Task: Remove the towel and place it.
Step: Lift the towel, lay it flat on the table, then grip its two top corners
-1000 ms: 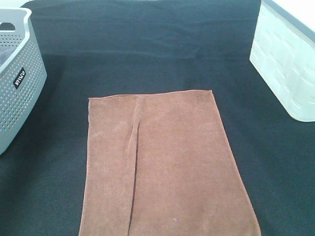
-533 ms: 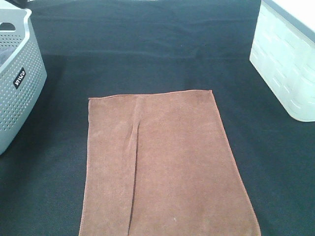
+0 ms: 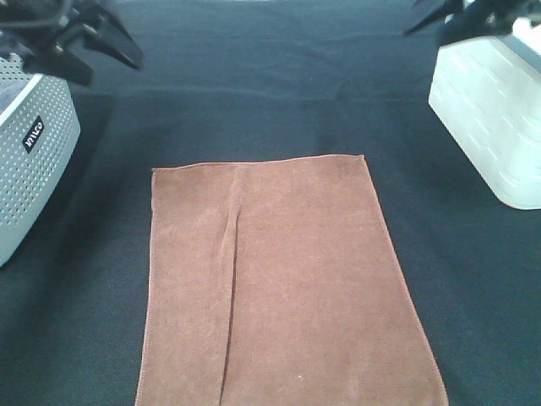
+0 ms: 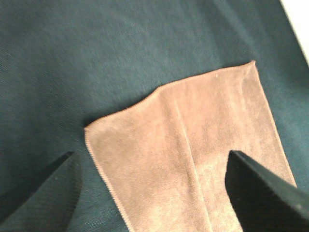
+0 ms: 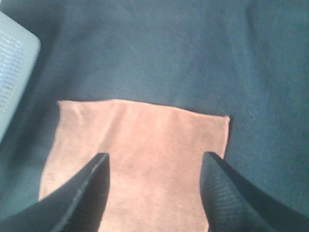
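Observation:
The rust-brown towel lies flat on the black table cloth, with a lengthwise crease left of its middle. Its near end runs out of the bottom of the exterior view. My left gripper is open and empty, high at the far left over the grey basket's corner, well away from the towel. My right gripper is open and empty at the far right, above the white basket. The left wrist view shows the towel's far end between the open fingers. The right wrist view shows the towel far below its open fingers.
A grey perforated basket stands at the left edge; it also shows in the right wrist view. A white basket stands at the right edge. Black cloth surrounds the towel on all visible sides.
Both grippers have come into the exterior view at the top corners, where none showed before. The towel and the baskets have not moved.

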{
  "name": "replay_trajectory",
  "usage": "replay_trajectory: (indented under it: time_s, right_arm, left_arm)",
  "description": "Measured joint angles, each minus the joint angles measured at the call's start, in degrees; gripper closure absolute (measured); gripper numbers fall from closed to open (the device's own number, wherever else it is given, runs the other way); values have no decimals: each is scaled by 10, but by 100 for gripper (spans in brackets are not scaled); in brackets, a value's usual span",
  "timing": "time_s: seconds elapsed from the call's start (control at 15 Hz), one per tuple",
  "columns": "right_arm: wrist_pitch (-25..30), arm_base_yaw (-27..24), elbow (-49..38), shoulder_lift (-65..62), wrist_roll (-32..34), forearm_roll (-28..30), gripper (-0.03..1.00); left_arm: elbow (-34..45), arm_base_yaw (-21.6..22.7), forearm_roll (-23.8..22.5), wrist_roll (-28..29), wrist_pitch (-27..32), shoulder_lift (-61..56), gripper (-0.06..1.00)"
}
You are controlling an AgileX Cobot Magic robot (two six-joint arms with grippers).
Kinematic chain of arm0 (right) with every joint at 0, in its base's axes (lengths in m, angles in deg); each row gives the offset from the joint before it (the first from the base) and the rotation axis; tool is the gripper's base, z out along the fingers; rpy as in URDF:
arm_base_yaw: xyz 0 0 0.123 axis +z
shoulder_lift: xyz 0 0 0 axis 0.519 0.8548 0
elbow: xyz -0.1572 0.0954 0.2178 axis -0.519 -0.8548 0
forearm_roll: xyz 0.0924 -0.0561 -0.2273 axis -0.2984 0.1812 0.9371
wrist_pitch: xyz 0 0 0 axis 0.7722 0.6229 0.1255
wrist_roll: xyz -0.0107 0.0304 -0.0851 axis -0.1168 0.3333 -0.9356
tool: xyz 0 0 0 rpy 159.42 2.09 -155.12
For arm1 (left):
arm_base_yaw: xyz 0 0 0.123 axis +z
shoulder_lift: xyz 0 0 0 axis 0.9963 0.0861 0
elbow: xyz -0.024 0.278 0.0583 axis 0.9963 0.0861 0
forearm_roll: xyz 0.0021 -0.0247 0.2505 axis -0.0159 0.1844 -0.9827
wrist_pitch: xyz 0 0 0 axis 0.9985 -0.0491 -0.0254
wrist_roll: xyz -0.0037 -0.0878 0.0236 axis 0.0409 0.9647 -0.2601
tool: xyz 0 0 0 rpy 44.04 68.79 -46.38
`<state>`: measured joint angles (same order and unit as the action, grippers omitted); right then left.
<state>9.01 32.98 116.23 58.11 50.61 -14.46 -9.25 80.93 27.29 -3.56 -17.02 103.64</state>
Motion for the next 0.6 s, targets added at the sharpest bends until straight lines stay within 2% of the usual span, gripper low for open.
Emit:
replay_trajectory:
  time_s: [0.27,0.6]
  right_arm:
    - [-30,13,2,52,-5,1,45]
    - [-43,38,65,149,-14,25,45]
  left_arm:
    - [-62,-29,-25,38,5,74,18]
    - [-148,-33,-32,48,84,173,18]
